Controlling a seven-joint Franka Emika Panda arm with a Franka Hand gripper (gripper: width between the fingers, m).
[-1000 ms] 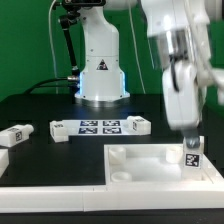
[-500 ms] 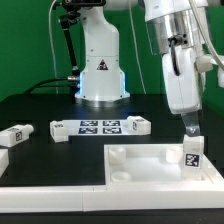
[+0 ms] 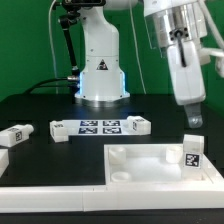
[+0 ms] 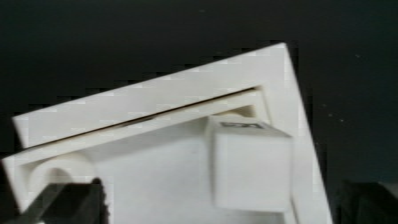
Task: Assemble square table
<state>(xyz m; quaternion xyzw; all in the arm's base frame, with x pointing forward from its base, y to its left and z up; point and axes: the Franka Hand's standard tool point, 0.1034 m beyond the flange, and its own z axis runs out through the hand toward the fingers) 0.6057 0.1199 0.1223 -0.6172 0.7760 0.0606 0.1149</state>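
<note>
The white square table panel (image 3: 150, 168) lies at the front of the black table, toward the exterior view's right. One tagged white leg post (image 3: 192, 153) stands upright in its corner on that side. My gripper (image 3: 192, 119) hangs straight above that post, clear of it, open and empty. In the wrist view the panel (image 4: 143, 130) and the standing post (image 4: 249, 165) lie below my gripper (image 4: 217, 215), with a dark finger (image 4: 63, 200) at each lower corner. Loose tagged leg posts lie at the left (image 3: 13, 134), left of the middle (image 3: 58, 130) and mid-table (image 3: 135, 124).
The marker board (image 3: 100, 126) lies flat in front of the robot base (image 3: 100, 72). A long white border bar (image 3: 50, 190) runs along the table's front edge. Another white part (image 3: 3, 158) shows at the exterior view's left edge.
My gripper has let go of the upright leg post and risen straight up from it. The post stays standing in the panel's corner.
</note>
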